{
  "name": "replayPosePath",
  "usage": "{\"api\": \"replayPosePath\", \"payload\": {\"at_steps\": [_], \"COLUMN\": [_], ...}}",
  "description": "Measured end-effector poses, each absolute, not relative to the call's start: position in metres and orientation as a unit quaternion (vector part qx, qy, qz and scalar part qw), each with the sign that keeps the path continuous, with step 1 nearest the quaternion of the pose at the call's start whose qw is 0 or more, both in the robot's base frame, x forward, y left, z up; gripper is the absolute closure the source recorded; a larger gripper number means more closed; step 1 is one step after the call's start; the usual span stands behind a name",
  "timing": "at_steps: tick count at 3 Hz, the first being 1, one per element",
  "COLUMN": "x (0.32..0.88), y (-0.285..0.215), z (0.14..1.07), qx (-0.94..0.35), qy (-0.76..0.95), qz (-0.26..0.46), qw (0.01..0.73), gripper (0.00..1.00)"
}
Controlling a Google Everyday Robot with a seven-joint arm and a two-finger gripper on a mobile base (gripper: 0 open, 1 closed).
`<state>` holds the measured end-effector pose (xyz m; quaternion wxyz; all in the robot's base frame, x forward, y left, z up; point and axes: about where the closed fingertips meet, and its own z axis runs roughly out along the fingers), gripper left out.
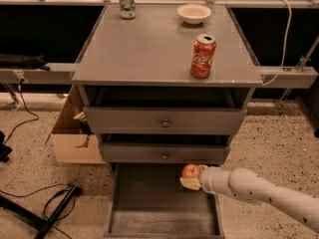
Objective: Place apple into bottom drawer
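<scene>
with the gripper (193,178) over the right rear of the bottom drawer (154,205), fingers (190,184) closed on the apple (190,171), lower near the floor before releasing.

Tabletop (149,49): Coke can (203,56), bowl (194,13), tin (126,2). Pincer (191,178) grips apple (190,170) over bottom drawer (149,198).

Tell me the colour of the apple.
Orange-red apple, camera view; the gripper holds it over the bottom drawer.
</scene>
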<state>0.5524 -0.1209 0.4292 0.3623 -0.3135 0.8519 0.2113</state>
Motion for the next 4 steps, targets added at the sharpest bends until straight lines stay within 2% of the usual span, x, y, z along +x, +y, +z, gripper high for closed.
{"api": "replayPosePath", "payload": {"at_steps": [1, 2, 4], "x": [0.55, 0.547, 0.549], "y": [-0.133, -0.132, -0.101], "z": [0.374, 0.367, 0.339], "qx": [-0.301, -0.298, -0.353], "qy": [0.862, 0.863, 0.848], "qz": [0.215, 0.219, 0.216], "qw": [0.346, 0.343, 0.33], "gripper": [1.0, 1.0, 1.0]}}
